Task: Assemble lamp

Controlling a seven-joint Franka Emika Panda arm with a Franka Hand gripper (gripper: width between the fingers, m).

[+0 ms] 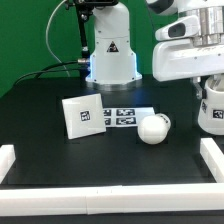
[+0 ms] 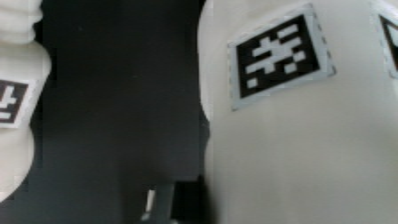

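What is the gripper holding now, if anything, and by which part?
Most likely the shade, by its top edge. The gripper is at the top edge of the shade. The bulb and base lie apart.

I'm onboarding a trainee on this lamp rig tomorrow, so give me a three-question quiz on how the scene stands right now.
1. True or false: the bulb is already fitted into the base.
2. Which lamp part is nearest the gripper? A) base B) bulb C) shade
3. Fill in: in the exterior view, the marker board lies between the base and the ____.

Key:
1. False. The bulb lies loose, apart from the base.
2. C. The gripper hangs right over the shade at the exterior view's right.
3. bulb
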